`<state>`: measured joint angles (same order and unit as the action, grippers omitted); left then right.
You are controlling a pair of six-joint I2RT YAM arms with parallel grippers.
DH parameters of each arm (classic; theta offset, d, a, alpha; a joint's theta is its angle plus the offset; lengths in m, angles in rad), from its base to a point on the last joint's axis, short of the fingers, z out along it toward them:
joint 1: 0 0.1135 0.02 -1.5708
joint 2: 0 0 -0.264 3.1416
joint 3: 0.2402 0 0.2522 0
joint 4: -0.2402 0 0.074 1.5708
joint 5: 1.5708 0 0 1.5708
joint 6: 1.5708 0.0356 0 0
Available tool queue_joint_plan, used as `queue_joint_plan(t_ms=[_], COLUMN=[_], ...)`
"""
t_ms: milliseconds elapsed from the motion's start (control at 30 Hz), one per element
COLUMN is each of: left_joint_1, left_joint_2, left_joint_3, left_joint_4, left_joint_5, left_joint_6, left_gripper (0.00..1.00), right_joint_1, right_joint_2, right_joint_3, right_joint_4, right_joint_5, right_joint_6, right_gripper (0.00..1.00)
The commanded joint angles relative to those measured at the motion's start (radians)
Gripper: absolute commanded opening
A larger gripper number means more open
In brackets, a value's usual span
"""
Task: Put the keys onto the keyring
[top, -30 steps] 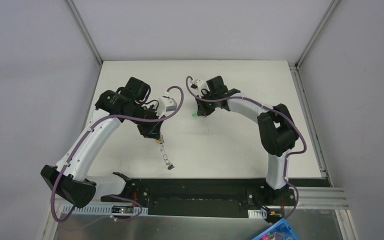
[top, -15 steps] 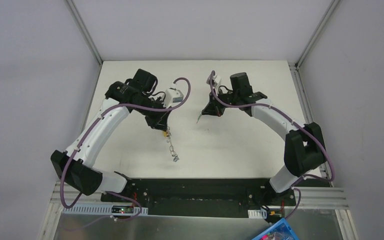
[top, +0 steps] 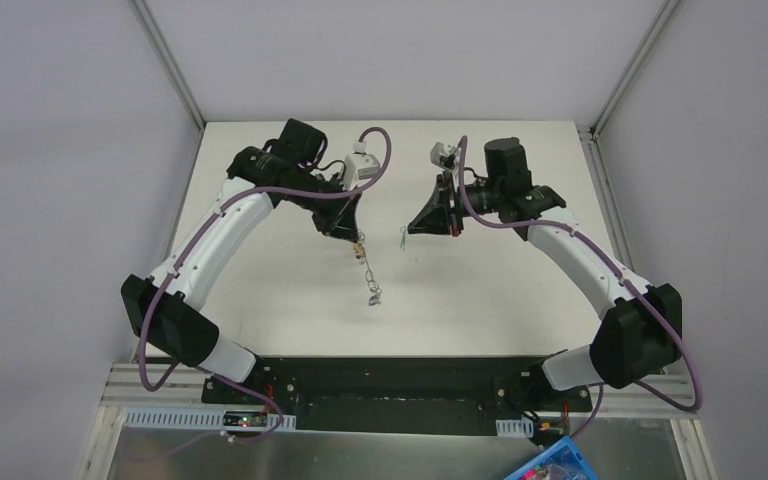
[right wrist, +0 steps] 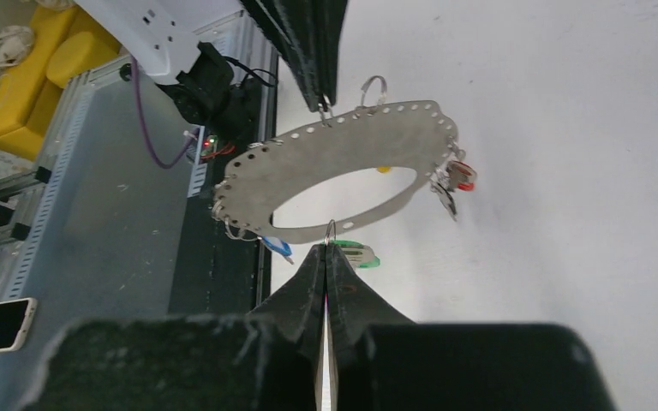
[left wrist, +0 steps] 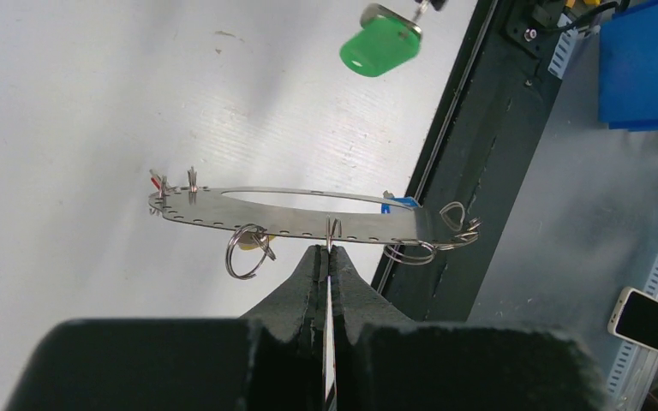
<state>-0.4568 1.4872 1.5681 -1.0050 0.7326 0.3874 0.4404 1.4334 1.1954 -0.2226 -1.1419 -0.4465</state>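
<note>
Keyring [left wrist: 283, 220], a flat perforated metal oval, hangs clear of the white worktop [top: 280, 310] over its middle. It is pinched by the left gripper [left wrist: 326, 254], whose fingers are pressed together on a small wire loop at the oval's rim. A red key [right wrist: 461, 175] and a blue key [right wrist: 278, 248] dangle from opposite ends of it, a yellow key [right wrist: 383, 169] shows through its opening, and bare split rings [left wrist: 247, 250] hang from other holes. The right gripper [right wrist: 327, 248], level with it toward the right edge, is clamped on the green key [left wrist: 377, 47], which sits near the keyring without touching it
</note>
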Motion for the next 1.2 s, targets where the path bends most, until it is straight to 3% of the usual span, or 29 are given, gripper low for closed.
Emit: queue_joint_plan(t_ms=[0, 333, 700, 1167], left_joint_1=[-0.017, -0.080, -0.097, -0.097], left_joint_2=[0.000, -0.008, -0.026, -0.071], left_joint_3=[0.054, 0.044, 0.003, -0.096], left_joint_4=[0.054, 0.087, 0.190, 0.275], left_joint_5=[0.056, -0.004, 0.017, 0.054], left_joint_6=[-0.024, -0.032, -0.052, -0.080], left_gripper=[0.00, 0.00, 0.00, 0.00], right_joint_1=[-0.004, 0.016, 0.042, 0.047], right_joint_2=[-0.042, -0.046, -0.036, -0.037], right_joint_3=[0.004, -0.022, -0.099, -0.114], right_joint_4=[0.008, 0.092, 0.316, 0.322], right_joint_5=[-0.113, -0.100, -0.146, -0.102], right_joint_6=[0.034, 0.148, 0.336, 0.336], right_gripper=[0.00, 0.00, 0.00, 0.00])
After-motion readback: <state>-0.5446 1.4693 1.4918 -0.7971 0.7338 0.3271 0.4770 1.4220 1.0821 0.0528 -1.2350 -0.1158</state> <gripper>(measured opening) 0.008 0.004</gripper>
